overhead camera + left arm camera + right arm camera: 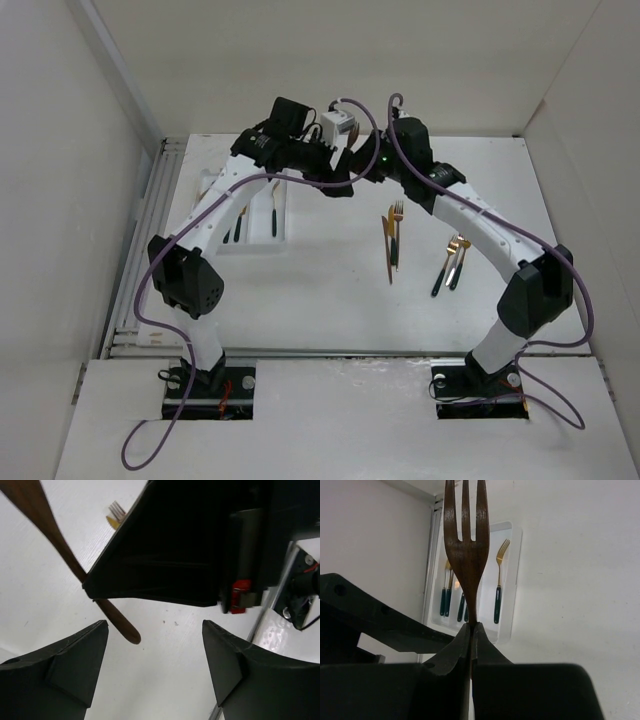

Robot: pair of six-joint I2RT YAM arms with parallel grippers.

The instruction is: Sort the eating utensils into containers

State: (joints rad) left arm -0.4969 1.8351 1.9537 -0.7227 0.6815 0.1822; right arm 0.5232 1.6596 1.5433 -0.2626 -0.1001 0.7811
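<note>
Here, the brown fork [466,555] stands upright in the right wrist view, tines up. Its neck is pinched between the closed fingers of the right end effector [471,630].

Behind it lies the white tray [512,570], flat on the desk [330,290]. A gold fork [500,580] with a dark handle rests in the tray's right-hand compartment. More dark handles [446,597] lie in the compartments to its left, partly hidden behind the held fork.

The left wrist view shows what that one cannot: the fork's brown handle runs down at a slant and ends free above the desk. The handle's end hangs just beyond the left end effector [155,625], whose fingers stand wide apart and touch nothing. The black body of the right end effector fills the middle of that view, with a small red part [240,596] on its side.

Only the top view shows both arms meeting high over the far middle of the desk, with the tray half hidden under the left arm. It also shows the loose utensils, two knives and a fork [390,245] side by side and another three [452,265] further right.
</note>
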